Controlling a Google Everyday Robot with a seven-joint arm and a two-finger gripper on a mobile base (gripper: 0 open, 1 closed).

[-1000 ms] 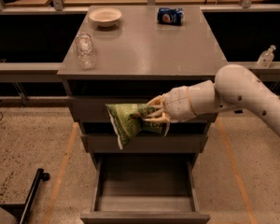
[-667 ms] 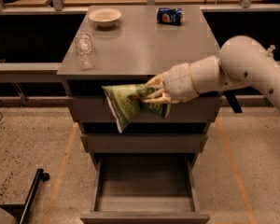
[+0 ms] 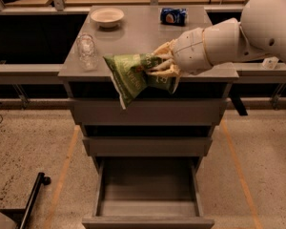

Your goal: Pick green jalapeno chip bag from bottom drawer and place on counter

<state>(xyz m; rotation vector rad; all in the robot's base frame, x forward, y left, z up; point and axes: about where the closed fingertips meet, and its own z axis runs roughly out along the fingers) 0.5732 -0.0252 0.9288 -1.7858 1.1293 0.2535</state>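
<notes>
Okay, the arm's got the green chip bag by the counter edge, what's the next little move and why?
Probably lift a little and push forward over the counter. The gripper, shut on the green jalapeno chip bag, is at the counter's front edge, and the bag's corner hangs below the top.

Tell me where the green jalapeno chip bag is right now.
Mid-frame in the camera view, the green jalapeno chip bag hangs from the end effector at the front edge of the counter, right of the clear bottle.
</notes>
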